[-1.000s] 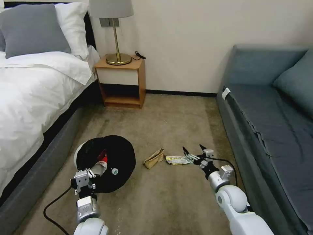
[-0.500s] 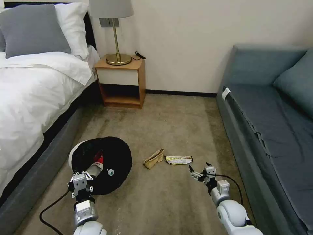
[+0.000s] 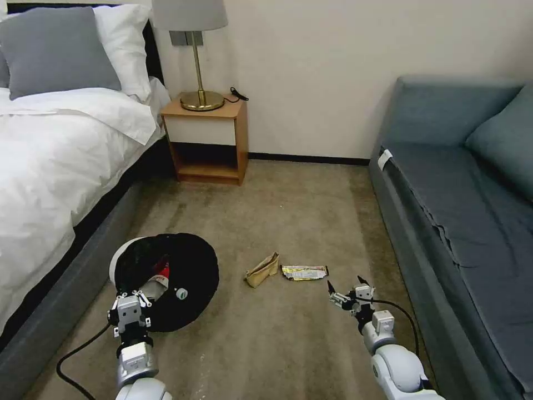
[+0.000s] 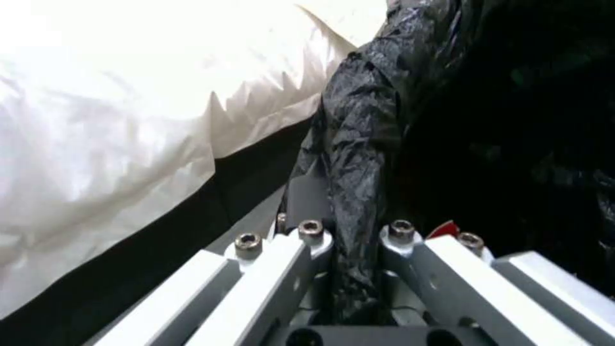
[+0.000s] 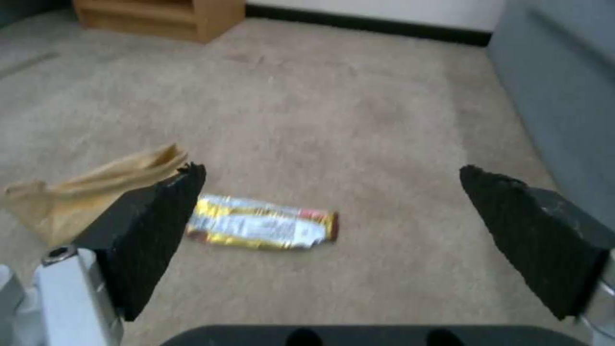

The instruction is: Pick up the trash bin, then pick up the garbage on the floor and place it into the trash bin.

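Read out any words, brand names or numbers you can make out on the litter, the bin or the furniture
No text can be read.
Gold-silver snack wrapper: white panel with print, too blurred to read.
Bottle cap in the trash bin: a round mark, too small to read.
White tag on the sofa: blank or too small to tell.

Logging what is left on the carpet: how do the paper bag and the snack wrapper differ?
The tan paper bag is crumpled and bulky, rising off the carpet; the gold-silver snack wrapper lies flat. The bag is plain and matte; the wrapper is shiny and printed. The bag lies nearer the trash bin, the wrapper nearer the right gripper. Both rest on the carpet side by side, ungrasped.
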Tool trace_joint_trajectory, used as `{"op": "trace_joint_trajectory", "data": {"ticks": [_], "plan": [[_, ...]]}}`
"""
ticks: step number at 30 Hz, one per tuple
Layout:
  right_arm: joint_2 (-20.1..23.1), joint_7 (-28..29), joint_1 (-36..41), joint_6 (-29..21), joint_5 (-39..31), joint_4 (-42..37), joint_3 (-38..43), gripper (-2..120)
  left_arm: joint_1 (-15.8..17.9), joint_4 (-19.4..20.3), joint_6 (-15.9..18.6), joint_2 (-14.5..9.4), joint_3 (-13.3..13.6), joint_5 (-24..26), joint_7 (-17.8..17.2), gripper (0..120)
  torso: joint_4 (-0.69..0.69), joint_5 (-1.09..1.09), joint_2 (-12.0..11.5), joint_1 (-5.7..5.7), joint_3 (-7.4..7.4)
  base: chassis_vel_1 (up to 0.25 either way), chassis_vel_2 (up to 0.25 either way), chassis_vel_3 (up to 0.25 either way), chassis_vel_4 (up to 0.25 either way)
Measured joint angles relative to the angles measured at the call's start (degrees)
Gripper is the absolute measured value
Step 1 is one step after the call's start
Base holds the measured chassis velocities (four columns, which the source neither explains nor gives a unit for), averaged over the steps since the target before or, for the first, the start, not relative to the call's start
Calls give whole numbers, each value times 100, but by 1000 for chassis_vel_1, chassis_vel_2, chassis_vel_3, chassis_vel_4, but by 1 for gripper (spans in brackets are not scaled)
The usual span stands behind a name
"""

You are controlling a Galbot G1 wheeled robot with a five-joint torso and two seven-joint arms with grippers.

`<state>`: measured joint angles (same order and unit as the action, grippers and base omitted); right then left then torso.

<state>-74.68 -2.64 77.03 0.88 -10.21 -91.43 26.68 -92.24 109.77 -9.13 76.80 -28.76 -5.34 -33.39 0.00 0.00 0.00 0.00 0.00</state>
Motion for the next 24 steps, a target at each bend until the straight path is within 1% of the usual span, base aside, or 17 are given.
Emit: {"op": "trace_joint_trajectory", "data": {"ticks": [3,6,8,24], "plan": [[-2,0,-18,-44,-43,-166,119,100,-2,-33,-16,-33,-1,0,1,2,0,0,0,0,0,0,0,0,0],[54,4,12,-167,-215,-509,260,100,-9,-116,-38,-96,8,-5,3,2,1,-1,0,0,0,0,0,0,0],[68,3,41,-178,-219,-569,280,100,-8,-143,-49,-110,11,-6,3,2,0,-2,0,0,0,0,0,0,0],[-69,-43,187,-51,-22,-502,293,100,16,-177,-56,-131,68,-22,0,2,0,0,0,0,0,0,0,0,0]]}}
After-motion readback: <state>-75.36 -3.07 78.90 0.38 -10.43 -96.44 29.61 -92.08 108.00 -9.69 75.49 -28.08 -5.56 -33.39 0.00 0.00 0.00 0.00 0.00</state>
